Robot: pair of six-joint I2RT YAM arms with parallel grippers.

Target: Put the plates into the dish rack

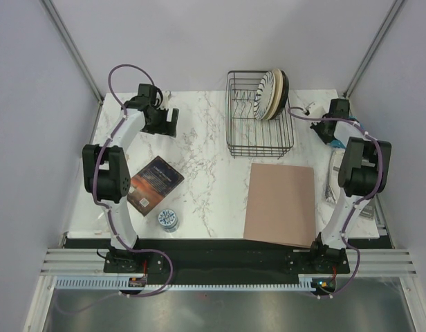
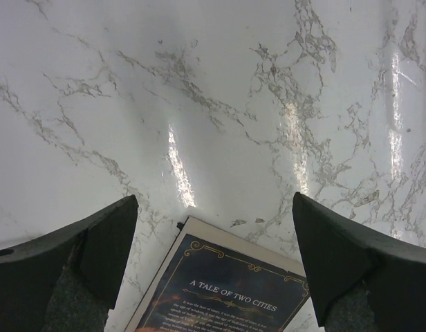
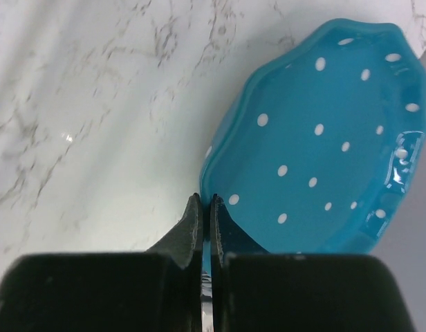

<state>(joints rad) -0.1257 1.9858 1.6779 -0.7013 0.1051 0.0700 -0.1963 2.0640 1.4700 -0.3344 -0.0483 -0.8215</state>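
The black wire dish rack (image 1: 235, 142) stands at the back centre of the marble table. Three plates stand on edge in its back right part: the black-striped plate (image 1: 266, 97) in front, a cream plate and a black plate behind it. My right gripper (image 3: 206, 199) is shut on the rim of the teal white-dotted plate (image 3: 323, 145), right of the rack, near the table's right edge (image 1: 326, 131). In the top view the right arm mostly hides this plate. My left gripper (image 2: 214, 200) is open and empty, above the table at the back left (image 1: 161, 123).
A dark book (image 1: 154, 183) lies at the front left and also shows in the left wrist view (image 2: 227, 290). A small blue-and-white cup (image 1: 169, 219) stands near the front edge. A brown mat (image 1: 281, 202) lies in front of the rack. Grey walls close in on both sides.
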